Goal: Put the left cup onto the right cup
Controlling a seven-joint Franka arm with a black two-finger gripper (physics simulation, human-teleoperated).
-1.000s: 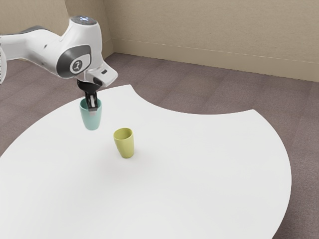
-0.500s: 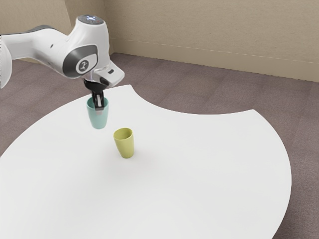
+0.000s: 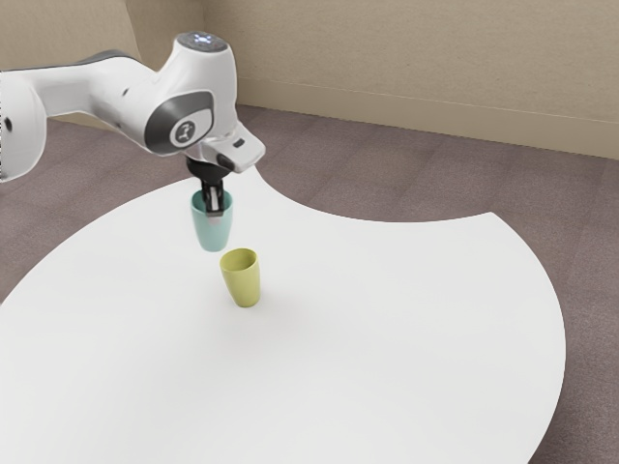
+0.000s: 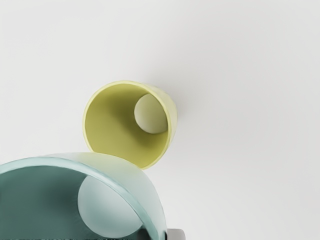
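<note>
A teal cup [image 3: 212,228] hangs upright in the air, and my gripper [image 3: 213,204] is shut on its rim, one finger inside and one outside. A yellow-green cup [image 3: 241,276] stands upright on the white table [image 3: 387,329], just below and to the exterior view's right of the teal cup. The two cups are apart. In the wrist view the teal cup [image 4: 75,200] is large and close under my hand, and the yellow-green cup [image 4: 131,123] shows its open mouth just beyond it.
The round white table has a curved cut-out edge [image 3: 319,208] at the back. Brown carpet [image 3: 464,164] and a beige wall lie beyond.
My arm has carried the teal cup toward the exterior view's right, from well left of the yellow-green cup to nearly above it. The yellow-green cup has stayed put.
</note>
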